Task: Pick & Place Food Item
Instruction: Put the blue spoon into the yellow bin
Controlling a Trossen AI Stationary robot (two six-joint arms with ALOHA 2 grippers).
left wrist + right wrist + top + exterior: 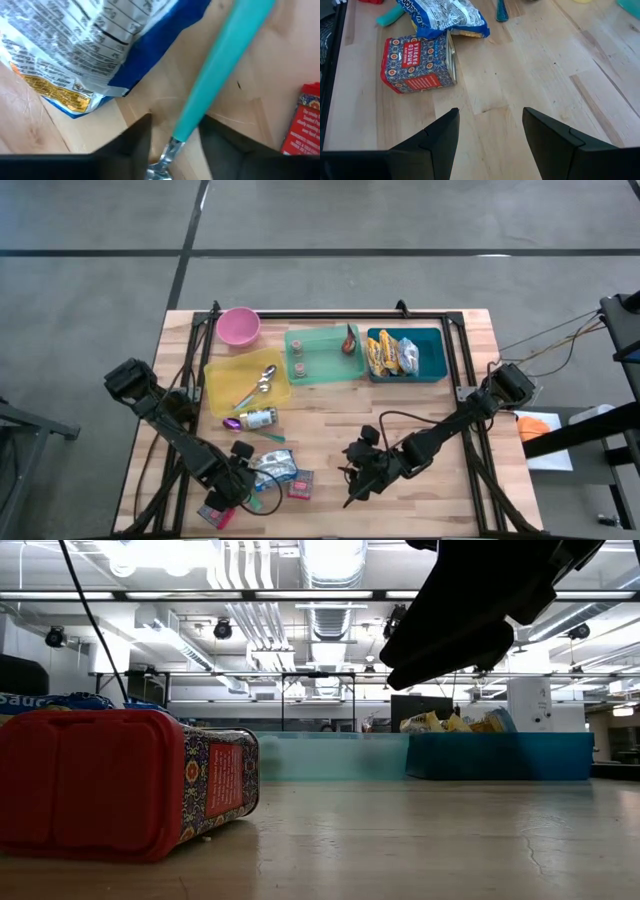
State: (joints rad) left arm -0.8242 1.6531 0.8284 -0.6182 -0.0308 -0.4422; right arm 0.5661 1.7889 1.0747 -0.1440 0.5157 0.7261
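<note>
Left gripper (243, 487) closing in on a teal-handled utensil (215, 75)

From above, it's hovering beside the chip bag (272, 467), nearer than the right gripper (360, 480). Wrist camera: handle running lengthwise between part-open fingers (132, 145), nothing gripped yet. Right fingers (432, 142) sitting apart, empty.

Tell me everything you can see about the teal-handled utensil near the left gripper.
The teal-handled utensil has a smooth, round teal handle that looks like plastic, joined at one end to a shiny metal neck; its working end is hidden. It lies flat on the wooden table, beside a blue and white snack bag, with a red tin on its other side. The left gripper straddles it where handle meets metal, a dark finger on each side; I cannot tell whether they press it yet.
</note>
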